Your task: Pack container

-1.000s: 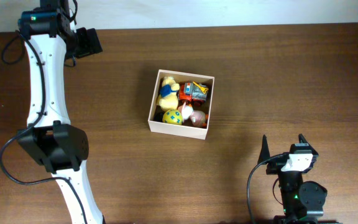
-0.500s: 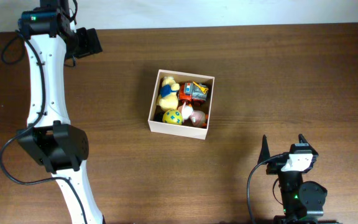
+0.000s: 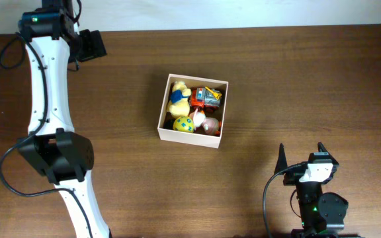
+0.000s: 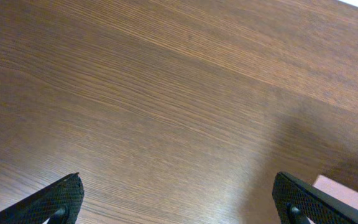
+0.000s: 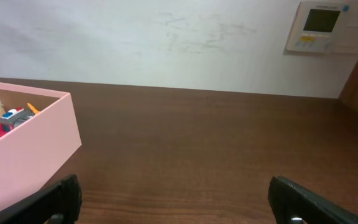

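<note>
Near the middle of the counter (image 3: 296,79), somewhat closer to its far edge than its near one, sits the container (image 3: 189,137), open-topped with pale outer walls. It is filled with toys: a yellow plush with a blue band (image 3: 178,97) along its left side, an orange and red toy vehicle (image 3: 208,98) toward the far right corner of the box, a yellow spotted ball (image 3: 184,124) against the near wall, and a pale pink toy (image 3: 208,123) just beside the ball.

The left claw (image 3: 92,45) hangs over the far left corner of the counter, well apart from the container. In the left wrist view the left claw (image 4: 176,180) is released, its two dark fingers (image 4: 59,198) spread wide over bare wood grain with nothing between them; a pale corner of the container (image 4: 347,190) shows at the lower right.

The right claw (image 3: 301,152) is by the near edge, toward the right corner. In the right wrist view the right claw (image 5: 173,183) is also released and empty, its fingers (image 5: 303,199) wide apart. The container (image 5: 23,155) stands at the left of that view, toys peeking over its rim, and a wall panel (image 5: 321,26) hangs on the white wall beyond the far edge.
</note>
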Available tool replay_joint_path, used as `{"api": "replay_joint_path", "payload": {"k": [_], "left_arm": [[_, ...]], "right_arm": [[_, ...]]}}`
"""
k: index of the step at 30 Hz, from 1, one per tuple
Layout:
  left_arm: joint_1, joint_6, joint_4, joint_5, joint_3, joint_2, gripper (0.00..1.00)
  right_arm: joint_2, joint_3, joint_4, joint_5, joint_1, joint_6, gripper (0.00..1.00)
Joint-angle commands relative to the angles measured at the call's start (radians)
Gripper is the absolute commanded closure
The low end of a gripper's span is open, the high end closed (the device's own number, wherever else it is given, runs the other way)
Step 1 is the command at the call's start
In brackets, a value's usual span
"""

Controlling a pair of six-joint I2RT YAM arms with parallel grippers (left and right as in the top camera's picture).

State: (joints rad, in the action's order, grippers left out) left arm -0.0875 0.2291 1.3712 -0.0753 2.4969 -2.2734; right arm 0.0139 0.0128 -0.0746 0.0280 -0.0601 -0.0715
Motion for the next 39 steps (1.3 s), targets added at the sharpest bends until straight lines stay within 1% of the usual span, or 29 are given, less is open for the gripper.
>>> {"api": "replay_joint_path", "payload": {"k": [1, 4, 7, 9, 15, 23, 29, 32, 34, 39], "left_arm": [[-0.034, 0.009, -0.010, -0.022, 0.016, 0.035, 0.01], [-0.038, 0.008, -0.010, -0.029, 0.016, 0.101, 0.01], [-0.038, 0.002, -0.005, -0.110, 0.016, 0.200, 0.01], [-0.038, 0.002, 0.014, -0.156, 0.016, 0.277, 0.01], [-0.020, 0.002, 0.110, -0.209, 0.015, 0.484, 0.01], [0.026, 0.002, 0.228, -0.229, 0.015, 0.704, 0.01], [0.026, 0.002, 0.244, -0.229, -0.012, 0.855, 0.01], [0.026, 0.002, 0.222, -0.229, -0.072, 0.924, 0.01], [0.026, 0.002, 0.179, -0.228, -0.150, 0.980, 0.01], [0.026, 0.002, -0.004, -0.228, -0.446, 1.144, 0.01]], "right_arm": [[-0.011, -0.007, 0.001, 0.013, -0.006, 0.000, 0.01], [-0.011, -0.007, 0.001, 0.013, -0.006, 0.000, 0.01], [-0.011, -0.007, 0.001, 0.013, -0.006, 0.000, 0.01], [-0.011, -0.007, 0.001, 0.013, -0.006, 0.000, 0.01], [-0.011, -0.007, 0.001, 0.013, -0.006, 0.000, 0.01], [-0.011, -0.007, 0.001, 0.013, -0.006, 0.000, 0.01], [-0.011, -0.007, 0.001, 0.013, -0.006, 0.000, 0.01], [-0.011, -0.007, 0.001, 0.013, -0.006, 0.000, 0.01], [-0.011, -0.007, 0.001, 0.013, -0.006, 0.000, 0.02], [-0.011, -0.007, 0.001, 0.013, -0.006, 0.000, 0.01]]}}
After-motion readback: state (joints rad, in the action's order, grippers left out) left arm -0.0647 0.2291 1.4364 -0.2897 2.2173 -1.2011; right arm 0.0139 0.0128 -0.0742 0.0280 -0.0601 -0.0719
